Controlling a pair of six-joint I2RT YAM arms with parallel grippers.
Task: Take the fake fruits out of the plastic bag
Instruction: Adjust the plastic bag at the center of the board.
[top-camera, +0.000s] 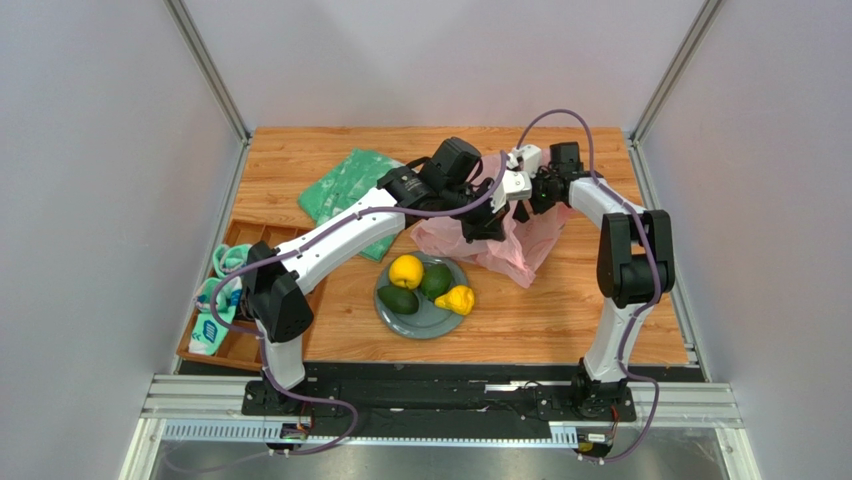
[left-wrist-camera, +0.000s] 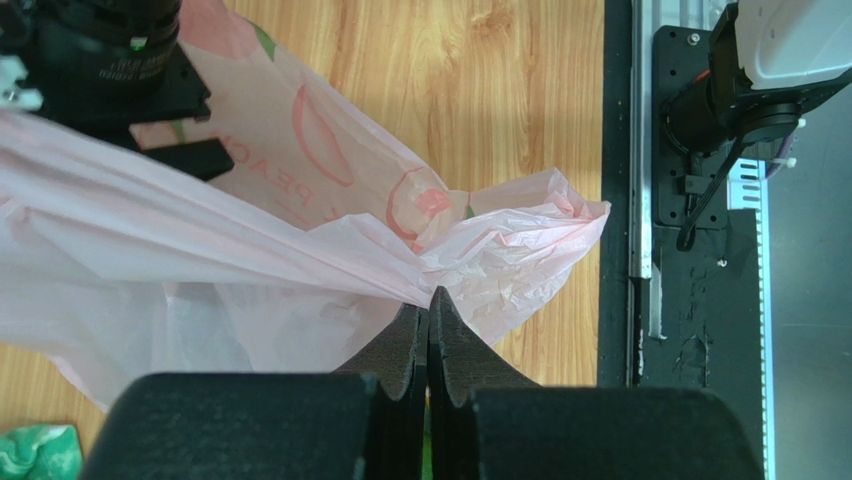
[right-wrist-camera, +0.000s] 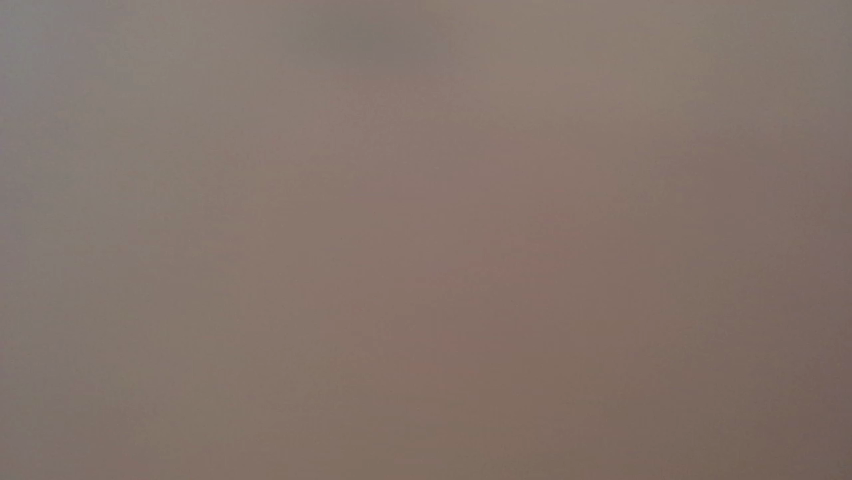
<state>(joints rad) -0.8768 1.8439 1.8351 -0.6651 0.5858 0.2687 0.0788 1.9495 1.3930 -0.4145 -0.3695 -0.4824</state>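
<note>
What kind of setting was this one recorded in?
Most likely a lab robot test cell, not a home: plain grey panel walls on aluminium frame posts enclose a light wooden tabletop, with two white-and-black robot arms bolted to a black metal rail at its near edge.

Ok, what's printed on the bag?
Pink bag, peach prints, green leaves; best in left wrist view.

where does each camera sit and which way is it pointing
Top external: above and behind the bases, looking down on the table; left arm and right arm show whole.
Left wrist: looks down past the left gripper, shut on a fold of the pink bag; the right arm's black end upper left.
Right wrist: only a pinkish-brown blur, no fingers visible.
Shared: top and left wrist both show bag and tabletop.
</note>
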